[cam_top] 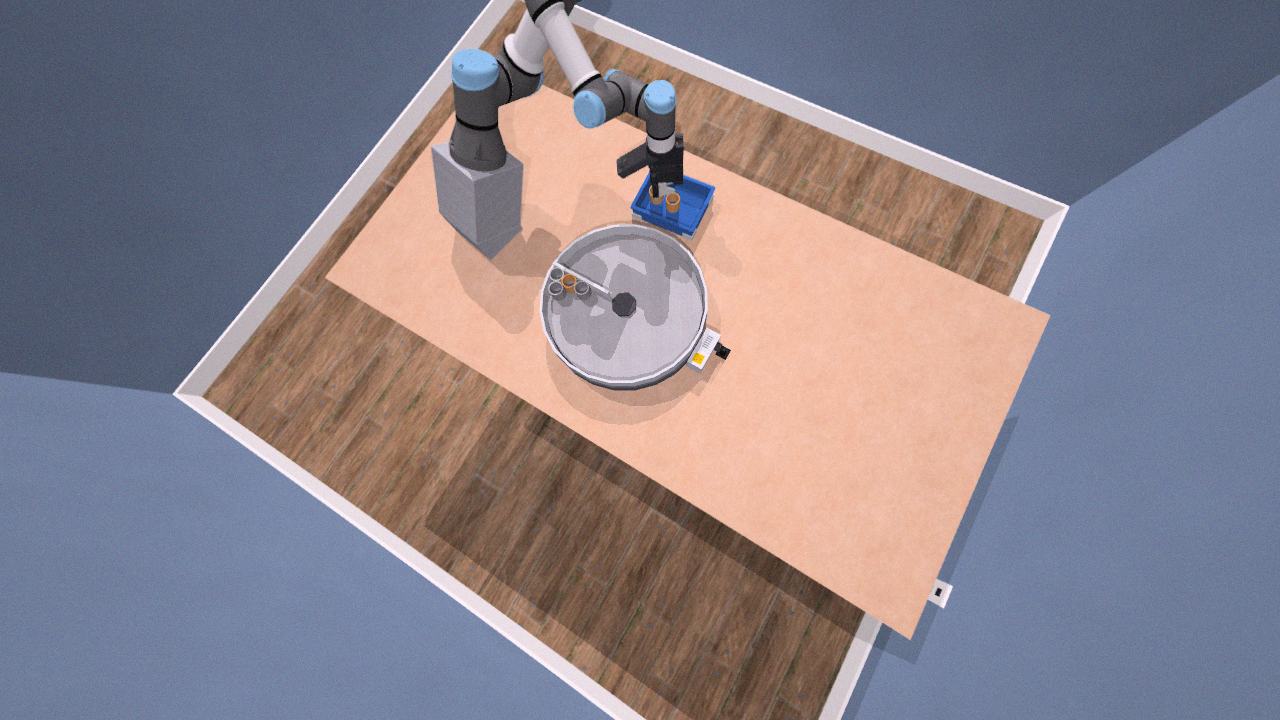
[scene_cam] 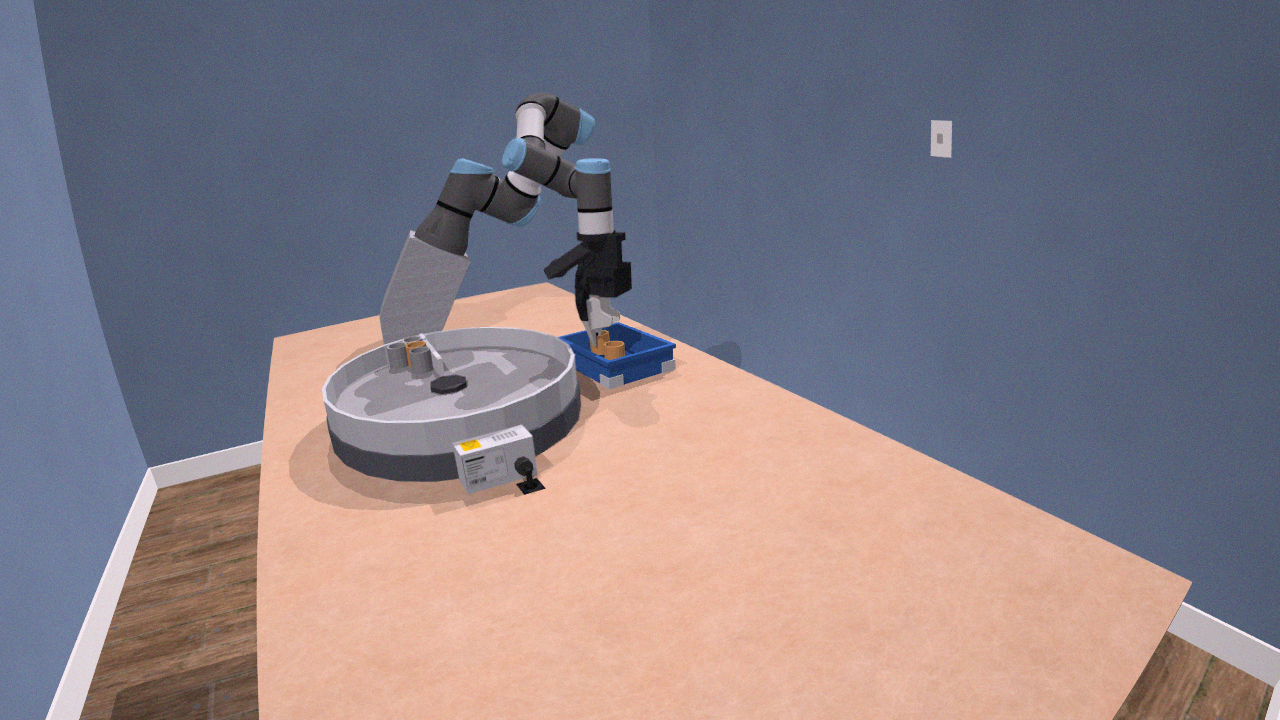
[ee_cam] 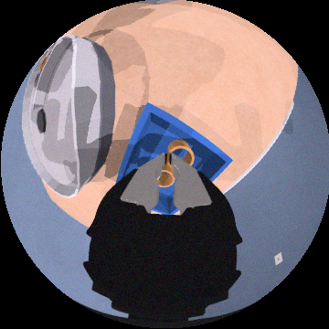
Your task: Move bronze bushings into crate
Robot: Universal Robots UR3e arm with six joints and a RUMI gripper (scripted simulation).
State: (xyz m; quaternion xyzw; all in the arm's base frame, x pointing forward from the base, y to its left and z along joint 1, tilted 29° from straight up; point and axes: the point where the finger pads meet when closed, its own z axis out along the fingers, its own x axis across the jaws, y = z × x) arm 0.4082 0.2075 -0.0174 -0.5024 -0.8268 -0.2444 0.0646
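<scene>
1. Gripper (ee_cam: 165, 175) first, nearest the wrist camera: its fingers are clamped on the wall of a bronze bushing (ee_cam: 167, 179), held low inside the blue crate (scene_cam: 657, 344).
2. Just beyond the held one, a second bronze bushing (scene_cam: 614, 350) stands upright on the crate floor, close beside it; whether the two touch cannot be told.
3. By these views, one of the two wanted pieces is delivered and the other is in the crate's space but not yet released. Whether its base is on the crate floor cannot be told.
4. Farther off, the turntable (scene_cam: 366, 428) carries one bronze bushing (cam_top: 568, 282) and three grey bushings (cam_top: 581, 288) bunched by the divider arm (cam_top: 586, 279) near its rim.
5. Remaining work, as I judge it: open the jaws, lift clear of the crate, and leave those four where they stand.
</scene>
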